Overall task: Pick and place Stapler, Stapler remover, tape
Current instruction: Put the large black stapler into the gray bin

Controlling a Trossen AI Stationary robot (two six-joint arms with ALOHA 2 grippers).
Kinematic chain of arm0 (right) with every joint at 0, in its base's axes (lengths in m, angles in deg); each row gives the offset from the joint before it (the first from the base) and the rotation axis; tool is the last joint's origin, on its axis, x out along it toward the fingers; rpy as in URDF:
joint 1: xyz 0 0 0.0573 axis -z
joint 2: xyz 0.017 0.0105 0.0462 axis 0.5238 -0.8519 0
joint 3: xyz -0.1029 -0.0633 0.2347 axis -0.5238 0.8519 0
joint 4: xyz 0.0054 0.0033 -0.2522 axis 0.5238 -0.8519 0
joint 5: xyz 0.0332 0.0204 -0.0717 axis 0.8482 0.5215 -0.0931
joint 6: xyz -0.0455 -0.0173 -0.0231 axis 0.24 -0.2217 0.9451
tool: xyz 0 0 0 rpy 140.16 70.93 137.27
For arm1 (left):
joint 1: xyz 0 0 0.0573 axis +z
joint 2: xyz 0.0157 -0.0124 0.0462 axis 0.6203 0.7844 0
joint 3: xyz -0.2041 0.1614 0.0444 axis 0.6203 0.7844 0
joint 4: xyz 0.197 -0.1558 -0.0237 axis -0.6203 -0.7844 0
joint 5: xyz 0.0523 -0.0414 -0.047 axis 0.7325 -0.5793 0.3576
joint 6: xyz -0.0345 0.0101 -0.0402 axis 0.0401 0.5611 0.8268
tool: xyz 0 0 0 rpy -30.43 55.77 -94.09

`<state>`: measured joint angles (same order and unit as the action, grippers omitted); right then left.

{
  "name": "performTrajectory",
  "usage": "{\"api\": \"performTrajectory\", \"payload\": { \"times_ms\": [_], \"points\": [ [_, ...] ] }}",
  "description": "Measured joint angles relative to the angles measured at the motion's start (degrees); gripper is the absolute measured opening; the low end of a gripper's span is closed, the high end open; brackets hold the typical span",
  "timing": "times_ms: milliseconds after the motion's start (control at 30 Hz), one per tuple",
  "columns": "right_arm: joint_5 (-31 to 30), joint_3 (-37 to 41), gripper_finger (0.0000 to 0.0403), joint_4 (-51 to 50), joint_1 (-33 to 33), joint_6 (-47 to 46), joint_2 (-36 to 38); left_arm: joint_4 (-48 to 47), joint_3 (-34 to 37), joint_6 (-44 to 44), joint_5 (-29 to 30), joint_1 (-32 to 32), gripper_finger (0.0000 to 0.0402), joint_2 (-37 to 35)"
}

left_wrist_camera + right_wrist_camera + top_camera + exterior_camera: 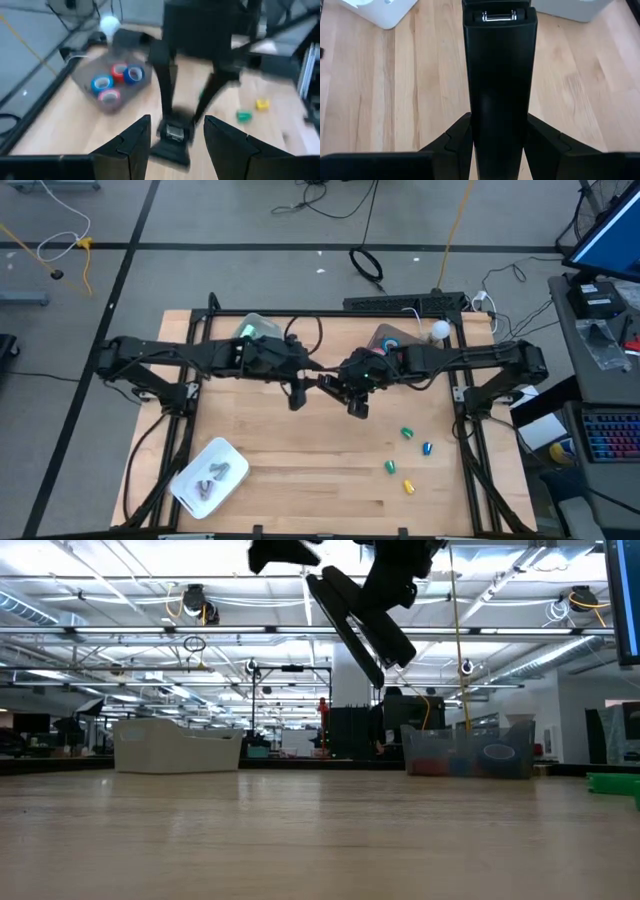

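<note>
right jaws [497,135] clenched on stapler [500,75], held lengthwise, high over table [300,450] centre for carry | left jaws [172,135] released, just beside, facing stapler — likely handover or standby | tape [114,82] in clear bin [85,75], far side | white tray [208,477] near left corner

We look down on a pale wooden table [300,450] standing on a grey floor [200,270] crossed by dark lines, with loose cables [366,264] lying beyond the table's far edge and a yellow cord [84,260] off toward the far left corner. Past the table's right edge we see a desk [600,380] crowded with a keyboard [610,435] and a lit blue screen [610,235]. Level across the table, we see a large hall with a white ceiling of pipes [150,632] and bright strip lights [90,560].
</note>
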<state>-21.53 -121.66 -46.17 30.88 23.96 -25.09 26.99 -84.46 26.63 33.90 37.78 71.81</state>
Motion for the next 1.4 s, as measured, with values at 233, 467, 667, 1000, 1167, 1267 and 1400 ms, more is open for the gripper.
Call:
{"api": "performTrajectory", "payload": {
  "times_ms": [233, 467, 667, 1000, 1167, 1267, 1400],
  "points": [
    [0.02, 0.0, 0.0127, 0.56, 0.0, -0.13, -0.01, 0.35, 0.34, -0.39, -3.16, 0.02, 0.0184, 2.45],
    [0.0, 0.02, 0.0127, 1.19, 0.0, -0.13, 0.02, 2.87, 0.21, -1.18, -4.53, -0.17, 0.0184, 2.66],
    [0.21, 0.04, 0.0127, 1.23, 0.0, -0.15, 0.02, 3.98, 0.21, -2.11, -4.6, -0.22, 0.0184, 2.66],
    [0.43, 0.09, 0.0127, 1.25, -0.02, -1.66, 0.02, 6.73, 0.21, -8.84, -4.0, -0.16, 0.0184, 2.66],
    [1.77, 0.09, 0.0127, 1.15, -0.16, -2.36, 0.03, 5.22, 0.21, -10.81, -0.58, -0.03, 0.0184, 2.66],
    [1.94, 0.09, 0.0127, 1.17, -0.15, -3.15, 0.02, 5.04, 0.21, -10.84, -0.88, 0.22, 0.0184, 2.66],
    [1.9, 0.11, 0.0127, 1.17, -0.15, -3.17, 0.02, 5.43, 0.21, -10.72, -2.58, 0.22, 0.0184, 3.34]
  ]
}}
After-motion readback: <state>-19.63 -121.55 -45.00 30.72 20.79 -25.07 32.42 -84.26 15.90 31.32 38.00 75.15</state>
